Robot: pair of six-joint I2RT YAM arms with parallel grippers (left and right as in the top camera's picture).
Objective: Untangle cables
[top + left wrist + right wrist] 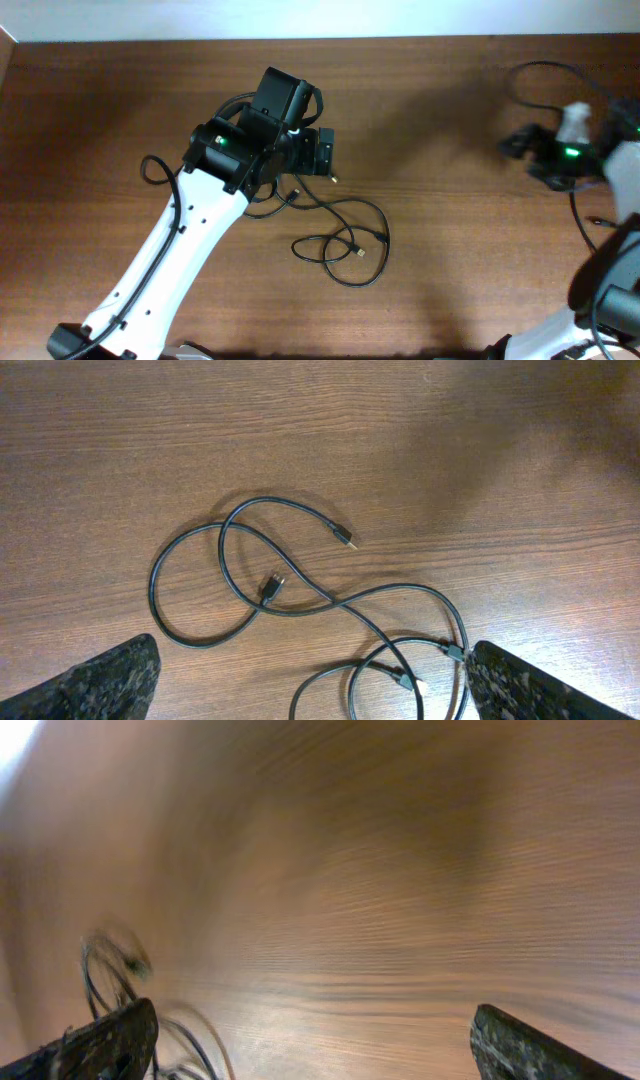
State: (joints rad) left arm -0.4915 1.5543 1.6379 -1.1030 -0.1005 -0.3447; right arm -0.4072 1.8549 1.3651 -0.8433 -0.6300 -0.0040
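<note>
Between the two dark speckled fingers [110, 680] of the left claw [315, 660], which stand wide apart at the lower corners of the left wrist view, nothing is gripped. The claw hangs open above the thin black flexible cables [272, 588]. They lie loose on the brown wood-grain desk [120, 450] in overlapping loops, crossing one another near the middle. One small metallic plug end points out to the lower right, and a black plug rests inside the left loop. More loops and plug ends run off the lower edge, between the fingers.

From overhead, this claw sits at the end of the white left arm [170, 250], over the upper left part of the tangle. The rest of the cords trail out to the lower right on bare wood.

The right claw [312, 1020] is well apart, at the far right of the desk, and is blurred from overhead. Its own camera shows its fingers spread wide with only wood grain between them, so it is open and empty. Some dark cord loops beside its left finger are too blurred to make out.
</note>
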